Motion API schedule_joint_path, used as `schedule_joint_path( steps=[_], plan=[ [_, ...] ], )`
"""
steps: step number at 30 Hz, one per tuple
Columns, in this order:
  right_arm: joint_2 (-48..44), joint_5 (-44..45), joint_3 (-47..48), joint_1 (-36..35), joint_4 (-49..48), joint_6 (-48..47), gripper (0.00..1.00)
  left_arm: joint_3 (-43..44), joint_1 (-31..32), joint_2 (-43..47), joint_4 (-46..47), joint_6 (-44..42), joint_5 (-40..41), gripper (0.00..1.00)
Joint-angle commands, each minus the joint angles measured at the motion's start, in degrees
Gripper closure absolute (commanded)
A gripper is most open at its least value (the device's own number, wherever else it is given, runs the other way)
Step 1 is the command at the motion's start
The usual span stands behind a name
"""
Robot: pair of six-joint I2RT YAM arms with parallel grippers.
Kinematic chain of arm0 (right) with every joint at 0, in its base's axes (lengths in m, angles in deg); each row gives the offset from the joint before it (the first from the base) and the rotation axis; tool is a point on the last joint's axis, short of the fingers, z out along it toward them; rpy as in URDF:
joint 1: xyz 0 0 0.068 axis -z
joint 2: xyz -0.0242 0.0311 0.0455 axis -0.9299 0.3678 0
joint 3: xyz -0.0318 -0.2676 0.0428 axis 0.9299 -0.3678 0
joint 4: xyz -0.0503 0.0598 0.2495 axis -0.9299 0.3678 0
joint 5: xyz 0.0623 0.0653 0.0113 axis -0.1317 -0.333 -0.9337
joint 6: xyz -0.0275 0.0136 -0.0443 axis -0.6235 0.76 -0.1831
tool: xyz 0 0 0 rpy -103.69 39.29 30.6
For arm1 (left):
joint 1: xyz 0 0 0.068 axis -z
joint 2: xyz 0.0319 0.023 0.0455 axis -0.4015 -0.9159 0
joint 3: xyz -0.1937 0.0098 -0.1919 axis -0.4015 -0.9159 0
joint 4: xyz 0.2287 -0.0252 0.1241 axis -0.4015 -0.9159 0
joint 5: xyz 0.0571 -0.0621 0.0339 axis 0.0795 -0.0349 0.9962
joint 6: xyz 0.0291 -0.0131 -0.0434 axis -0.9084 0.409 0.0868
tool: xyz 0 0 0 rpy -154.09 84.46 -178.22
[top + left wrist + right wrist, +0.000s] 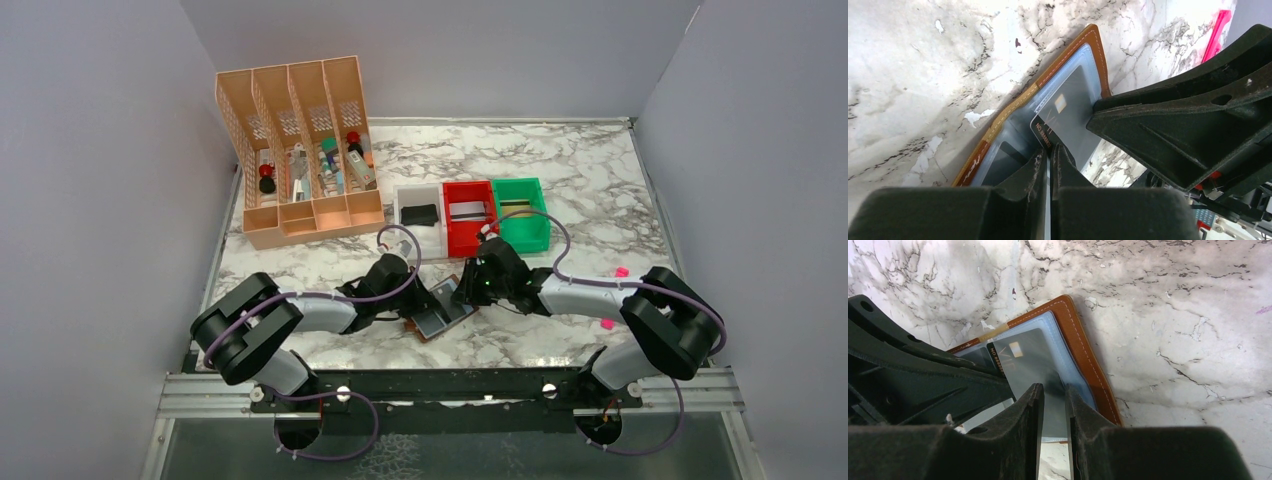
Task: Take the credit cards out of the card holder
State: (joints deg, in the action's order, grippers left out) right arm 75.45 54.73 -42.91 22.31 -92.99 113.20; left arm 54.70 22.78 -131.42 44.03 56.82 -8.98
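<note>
The brown card holder [437,316] lies open on the marble between both grippers, its blue-grey sleeves facing up; its rim also shows in the left wrist view [1089,42] and the right wrist view [1083,347]. A grey credit card [1068,112] with a chip and a number sits in the sleeve and also shows in the right wrist view [1028,362]. My left gripper [1050,149] is shut on the edge of a sleeve page. My right gripper [1054,389] is a narrow gap open, its tips on the sleeve page, whose free edge is lifted off the marble.
White [420,215], red [468,228] and green [522,225] bins stand just behind the holder, with cards inside. A peach desk organiser [300,150] stands at the back left. A small pink object [620,271] lies at the right. The right gripper's fingers [1173,115] crowd the holder.
</note>
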Motion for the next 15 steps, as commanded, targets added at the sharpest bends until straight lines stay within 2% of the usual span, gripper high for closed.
schedule_joint_path(
  steps=[1,8,15],
  plan=[
    [2.3,-1.8,-2.1,-1.6,4.2,1.9,0.72,0.0,0.4,1.4,1.5,-0.3,0.7,0.99],
    [-0.8,3.3,-2.1,-1.6,7.2,2.8,0.69,-1.0,0.1,3.9,0.5,-1.7,-0.3,1.0],
    [-2.2,2.6,-2.4,-1.6,6.9,2.7,0.69,1.3,-1.7,7.9,-7.3,-5.1,-1.1,1.0]
  ],
)
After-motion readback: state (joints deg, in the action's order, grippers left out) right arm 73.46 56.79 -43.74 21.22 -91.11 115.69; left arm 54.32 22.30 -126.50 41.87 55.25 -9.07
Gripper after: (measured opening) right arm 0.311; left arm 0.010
